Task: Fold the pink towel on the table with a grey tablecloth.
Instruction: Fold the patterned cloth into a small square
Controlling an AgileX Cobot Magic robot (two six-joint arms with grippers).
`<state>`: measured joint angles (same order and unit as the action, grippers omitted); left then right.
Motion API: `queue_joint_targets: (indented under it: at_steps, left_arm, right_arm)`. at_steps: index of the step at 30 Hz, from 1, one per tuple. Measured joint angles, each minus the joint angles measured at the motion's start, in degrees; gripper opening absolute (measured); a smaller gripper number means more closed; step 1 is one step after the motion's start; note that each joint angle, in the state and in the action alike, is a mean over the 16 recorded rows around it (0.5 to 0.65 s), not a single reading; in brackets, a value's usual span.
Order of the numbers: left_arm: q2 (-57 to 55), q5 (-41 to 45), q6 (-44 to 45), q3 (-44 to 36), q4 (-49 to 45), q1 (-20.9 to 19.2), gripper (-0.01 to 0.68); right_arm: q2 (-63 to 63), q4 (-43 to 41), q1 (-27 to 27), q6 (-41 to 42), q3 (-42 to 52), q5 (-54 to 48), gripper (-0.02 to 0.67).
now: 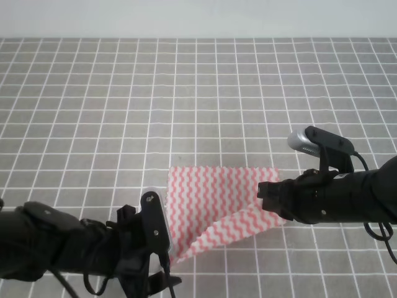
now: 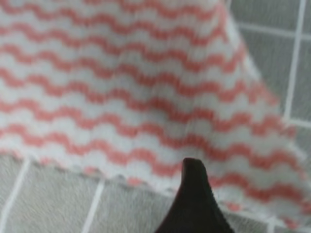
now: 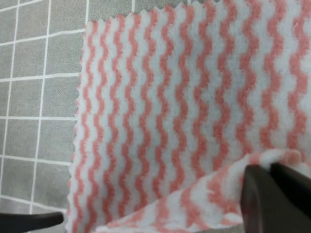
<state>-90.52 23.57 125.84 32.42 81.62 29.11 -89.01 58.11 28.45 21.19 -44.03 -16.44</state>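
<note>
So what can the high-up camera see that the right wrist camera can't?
Only the high view shows both black robot arms, the left gripper at the towel's near-left corner, and the wide grey gridded tablecloth stretching to the far edge. Only the right wrist view shows, close up, the towel's zigzag-cut edge and a fold of cloth bunched at the dark fingertips of the right gripper. Both show the pink-and-white wavy striped towel with its near edge lifted off the tablecloth.
</note>
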Motion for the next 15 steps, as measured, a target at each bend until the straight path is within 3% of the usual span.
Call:
queue_joint_targets:
  at_steps: [7, 15]
  left_arm:
    - [-1.6, -1.46, 2.95, 0.06, 4.42, 0.0, 0.463]
    - [-2.16, -1.27, 7.76, 0.07, 10.45, 0.0, 0.389]
  right_arm:
    - [-0.05, -0.01, 0.01, 0.05, 0.0, -0.02, -0.015]
    - [0.05, -0.04, -0.01, 0.09, 0.01, -0.2, -0.015]
